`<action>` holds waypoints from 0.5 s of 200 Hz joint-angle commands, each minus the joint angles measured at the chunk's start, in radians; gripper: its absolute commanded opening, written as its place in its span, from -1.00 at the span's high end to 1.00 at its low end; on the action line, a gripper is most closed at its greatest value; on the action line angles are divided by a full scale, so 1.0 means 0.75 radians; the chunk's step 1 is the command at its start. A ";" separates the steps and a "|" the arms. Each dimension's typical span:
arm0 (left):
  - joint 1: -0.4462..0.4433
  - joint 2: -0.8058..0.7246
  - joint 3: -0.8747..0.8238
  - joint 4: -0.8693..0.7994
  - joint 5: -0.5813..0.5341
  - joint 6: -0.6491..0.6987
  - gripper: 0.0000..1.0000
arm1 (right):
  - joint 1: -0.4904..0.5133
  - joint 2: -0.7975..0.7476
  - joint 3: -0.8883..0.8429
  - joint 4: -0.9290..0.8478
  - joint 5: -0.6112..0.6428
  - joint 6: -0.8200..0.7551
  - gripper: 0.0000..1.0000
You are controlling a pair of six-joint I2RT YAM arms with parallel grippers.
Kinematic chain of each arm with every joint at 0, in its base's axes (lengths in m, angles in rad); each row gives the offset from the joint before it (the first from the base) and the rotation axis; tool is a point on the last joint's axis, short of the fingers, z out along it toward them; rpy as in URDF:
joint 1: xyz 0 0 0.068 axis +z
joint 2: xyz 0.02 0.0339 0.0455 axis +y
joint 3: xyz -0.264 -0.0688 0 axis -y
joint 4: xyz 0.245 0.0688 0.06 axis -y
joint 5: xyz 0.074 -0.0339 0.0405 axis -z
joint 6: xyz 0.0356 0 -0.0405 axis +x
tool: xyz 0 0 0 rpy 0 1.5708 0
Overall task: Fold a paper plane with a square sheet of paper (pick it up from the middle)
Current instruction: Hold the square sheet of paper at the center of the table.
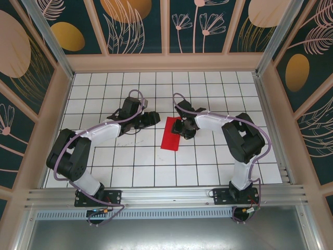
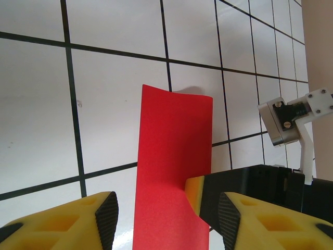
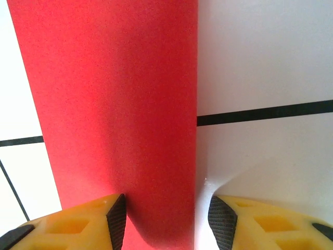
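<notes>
Top external: finds the square sheet of paper (image 1: 170, 136) on the tabletop (image 1: 130, 161) as a narrow layered strip, far end at the right tool (image 1: 183, 127); puts the left tool (image 1: 155, 119) near that right tool, off the paper.

Left wrist: shows pads (image 2: 107, 221) wide, gripping nothing.

Right wrist: shows pads (image 3: 117, 219) half apart astride the strip, not pinching.

Judges 1 fold done; leaves nose and wings.

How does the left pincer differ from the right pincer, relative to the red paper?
From above, the left pincer sits beside the bright red folded paper sheet, over white tiles; the right pincer covers its far end. In the wrist views, the sheet fits between the left pincer's pads but spreads past one pad of the right pincer. Both have yellow fingers, black pads and open jaws, clamping nothing.
</notes>
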 commanded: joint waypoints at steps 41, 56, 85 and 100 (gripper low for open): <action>0.004 -0.012 -0.013 0.003 -0.001 -0.004 -0.13 | -0.008 0.092 -0.121 0.174 -0.021 -0.005 0.02; 0.003 -0.014 -0.014 0.003 -0.003 -0.004 -0.13 | -0.017 0.067 -0.169 0.240 -0.057 0.009 0.03; 0.004 -0.014 -0.017 0.000 -0.003 -0.005 -0.14 | -0.032 0.044 -0.195 0.264 -0.074 0.017 0.01; 0.003 -0.012 -0.015 -0.003 -0.001 0.000 -0.13 | -0.032 0.054 -0.182 0.246 -0.063 0.016 0.00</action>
